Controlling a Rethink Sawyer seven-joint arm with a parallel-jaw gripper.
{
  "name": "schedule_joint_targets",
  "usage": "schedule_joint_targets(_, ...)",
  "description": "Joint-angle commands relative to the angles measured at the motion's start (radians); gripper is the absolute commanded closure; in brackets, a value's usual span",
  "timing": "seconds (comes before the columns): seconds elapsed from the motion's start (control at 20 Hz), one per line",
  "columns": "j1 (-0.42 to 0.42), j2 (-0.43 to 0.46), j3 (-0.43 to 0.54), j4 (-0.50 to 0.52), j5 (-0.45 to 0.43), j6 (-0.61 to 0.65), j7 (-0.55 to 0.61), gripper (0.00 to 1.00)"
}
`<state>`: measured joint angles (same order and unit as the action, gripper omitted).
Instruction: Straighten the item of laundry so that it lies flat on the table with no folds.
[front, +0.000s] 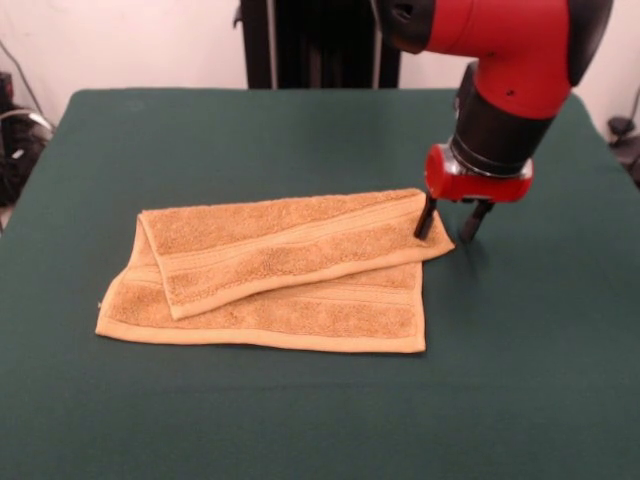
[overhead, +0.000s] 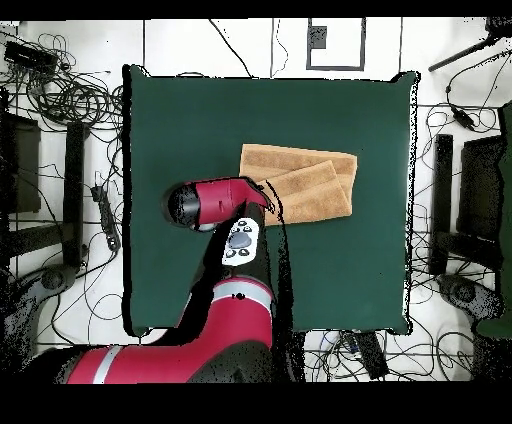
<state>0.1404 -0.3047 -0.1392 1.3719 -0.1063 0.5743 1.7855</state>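
The orange-tan towel (front: 280, 270) lies left of centre on the dark green table (front: 300, 130). It is folded: an upper layer lies slanted across the lower layer, with a fold along the far edge. My gripper (front: 450, 220) is down at the towel's far right corner. Its jaws are open and straddle that corner, with one finger (front: 427, 215) on the towel's edge and the other over bare cloth. In the overhead view the towel (overhead: 310, 180) lies in the table's (overhead: 200, 120) upper middle, and the red arm (overhead: 215, 203) covers its lower left corner and hides the gripper.
The black pedestal (front: 320, 40) stands at the table's far side. Cables and stands (overhead: 70, 100) lie on the floor round the table. Green cloth stretches wide on every side of the towel.
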Motion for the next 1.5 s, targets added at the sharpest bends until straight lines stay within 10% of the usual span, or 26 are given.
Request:
schedule_joint_targets(0.05,-0.036,0.091,0.071,0.088,0.027,-0.014,0.155,0.00)
schedule_joint_targets(1.5,-0.045,0.084,0.078,0.107,0.047,-0.059,0.187,0.00)
